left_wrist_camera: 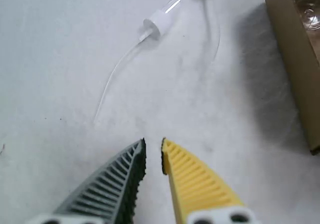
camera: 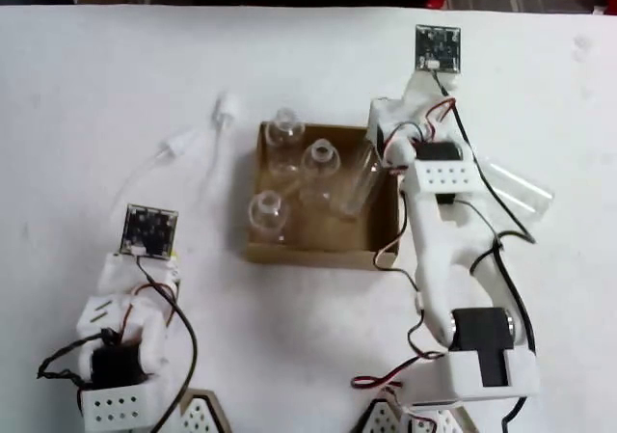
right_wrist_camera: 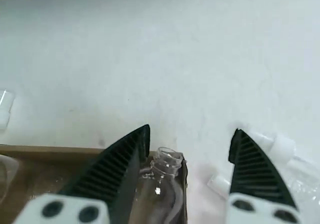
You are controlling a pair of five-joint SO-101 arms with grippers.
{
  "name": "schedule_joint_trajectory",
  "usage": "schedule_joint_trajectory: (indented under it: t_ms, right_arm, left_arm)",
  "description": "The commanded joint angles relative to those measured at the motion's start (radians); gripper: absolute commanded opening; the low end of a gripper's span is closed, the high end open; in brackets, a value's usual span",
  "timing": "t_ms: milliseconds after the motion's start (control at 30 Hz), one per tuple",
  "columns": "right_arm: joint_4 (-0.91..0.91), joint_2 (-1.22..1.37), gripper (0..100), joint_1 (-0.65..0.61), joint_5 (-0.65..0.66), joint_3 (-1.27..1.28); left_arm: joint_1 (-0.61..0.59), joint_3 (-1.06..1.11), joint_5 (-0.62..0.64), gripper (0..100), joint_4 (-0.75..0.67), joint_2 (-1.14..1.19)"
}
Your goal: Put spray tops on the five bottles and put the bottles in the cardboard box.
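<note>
Left end effector point(left_wrist_camera: 153, 153), seen from the left wrist, has its grey and yellow fingers almost together, nothing held, over the white worktop point(left_wrist_camera: 60, 59). Ahead lies a white spray top with a thin clear tube point(left_wrist_camera: 156, 22); the brown cardboard box point(left_wrist_camera: 295, 59) stands aside. From the right wrist we see the right end effector point(right_wrist_camera: 189, 136) spread wide, the open neck of a clear plastic bottle point(right_wrist_camera: 167, 159) between its black fingers; that bottle leans on the box wall. From above we count three clear upright bottles point(camera: 284, 129) inside the box, the leaning one beside them, a fifth clear bottle point(camera: 511, 190) lying on the worktop right of the right arm point(camera: 448, 259), and a second white spray top point(camera: 227, 110) left of the box.
</note>
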Motion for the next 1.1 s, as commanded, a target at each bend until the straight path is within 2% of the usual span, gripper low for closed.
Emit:
schedule_joint_trajectory:
  t_ms: [0, 267, 600, 1067]
  right_arm:
    - [0.176, 0.012, 23.0, -0.007, -0.068, -0.135]
    - [0.298, 0.07, 23.0, -0.01, -0.12, -0.209]
    - [0.292, 0.139, 23.0, -0.062, -0.12, -0.25]
    - [0.298, 0.236, 22.5, -0.053, -0.12, -0.315]
  left_arm:
    - [0.01, 0.0, -0.009, 6, -0.003, -0.002]
    - [0.01, 0.0, -0.009, 6, -0.002, -0.002]
    - [0.01, 0.0, -0.009, 6, -0.002, -0.002]
    - [0.01, 0.0, -0.009, 6, 0.002, -0.002]
